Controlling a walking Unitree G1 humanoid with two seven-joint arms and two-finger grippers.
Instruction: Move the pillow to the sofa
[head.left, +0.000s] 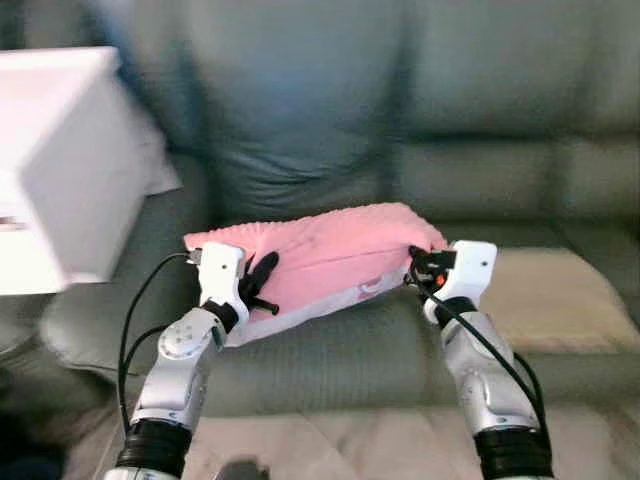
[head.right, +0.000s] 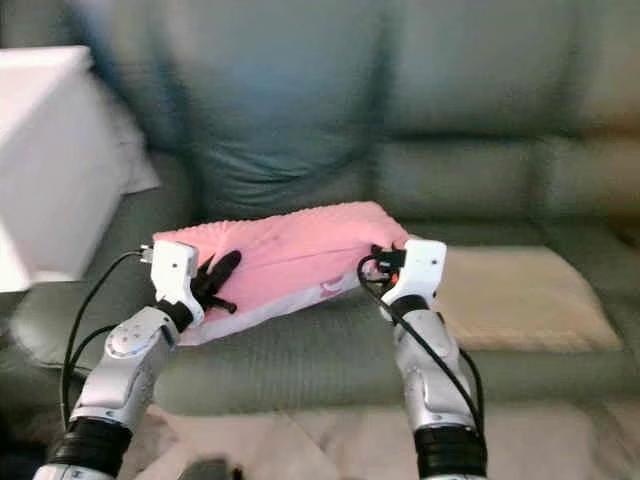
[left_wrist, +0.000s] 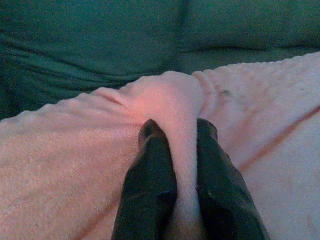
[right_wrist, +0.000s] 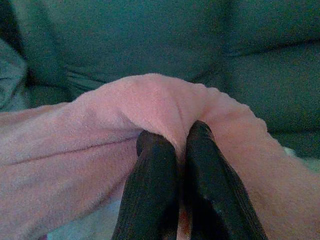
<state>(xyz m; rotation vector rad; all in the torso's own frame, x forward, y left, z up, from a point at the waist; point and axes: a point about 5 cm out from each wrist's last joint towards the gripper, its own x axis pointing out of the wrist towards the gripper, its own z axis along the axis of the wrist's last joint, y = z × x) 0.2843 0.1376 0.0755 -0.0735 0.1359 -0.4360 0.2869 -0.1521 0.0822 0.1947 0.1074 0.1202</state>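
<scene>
Pillow (head.left: 320, 255) over sofa (head.left: 400, 350) seat edge

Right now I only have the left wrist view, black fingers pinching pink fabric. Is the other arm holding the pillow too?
Observer: Yes, the right gripper is shut on the pillow's other end.
Operator: Is the pillow on the sofa?
Observer: It hangs between both arms above the sofa's seat cushion; I cannot tell if its underside touches.
Operator: Anything nearby?
Observer: A white box stands at the robot's left, beside the left gripper.
</scene>
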